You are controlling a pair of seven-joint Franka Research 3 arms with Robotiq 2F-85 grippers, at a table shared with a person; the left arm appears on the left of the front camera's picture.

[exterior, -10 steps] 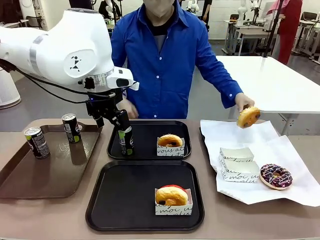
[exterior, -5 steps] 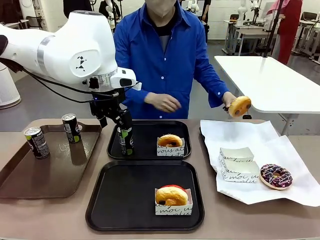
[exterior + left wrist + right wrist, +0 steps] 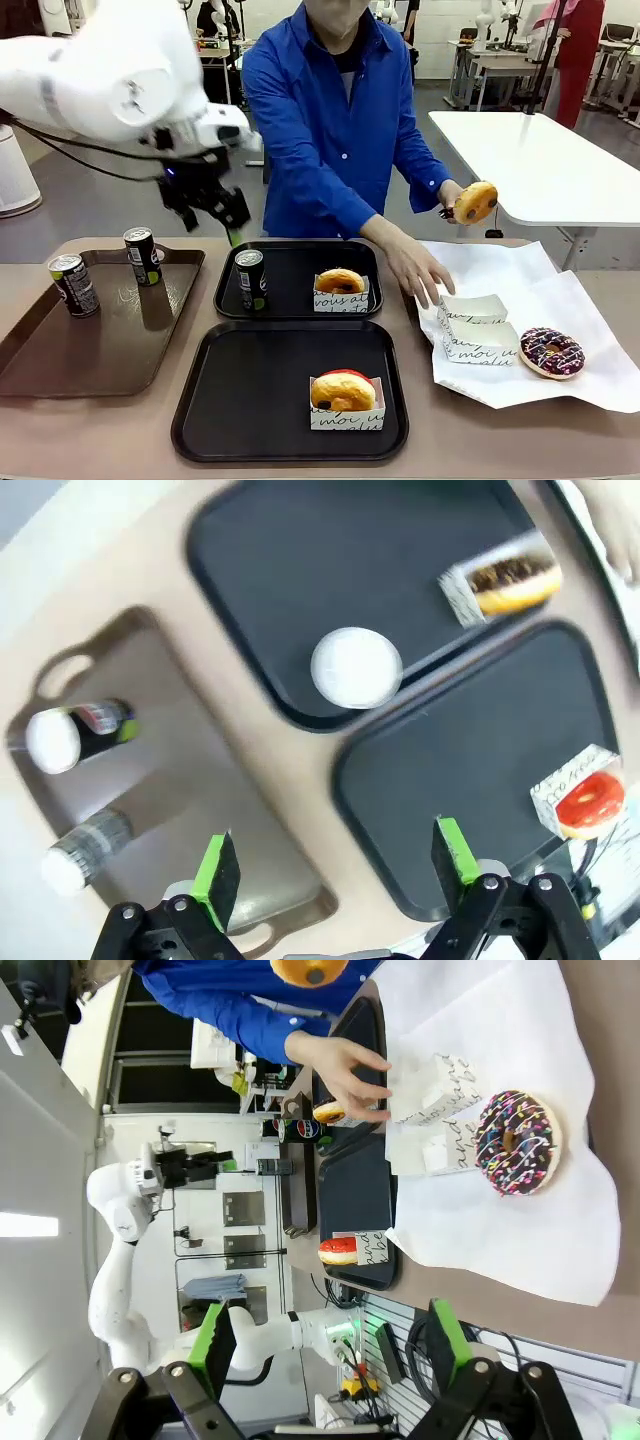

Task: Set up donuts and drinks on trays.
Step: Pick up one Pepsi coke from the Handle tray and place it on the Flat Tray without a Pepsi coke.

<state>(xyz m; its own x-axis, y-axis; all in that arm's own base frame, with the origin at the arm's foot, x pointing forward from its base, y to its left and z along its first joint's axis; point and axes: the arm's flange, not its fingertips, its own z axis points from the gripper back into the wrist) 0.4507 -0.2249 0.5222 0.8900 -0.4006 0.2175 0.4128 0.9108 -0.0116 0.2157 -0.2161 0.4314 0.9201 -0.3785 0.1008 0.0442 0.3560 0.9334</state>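
Hovering upper left, left jaws wide and empty; one can (image 3: 250,278) sitting on far tray (image 3: 296,262), near tray (image 3: 260,392) probably needing another can next.

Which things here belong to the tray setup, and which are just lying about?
Job: two black trays, three cans, two boxed donuts, held donut, sprinkled donut, spare boxes.
Lying about: brown tray, white paper, white table behind.
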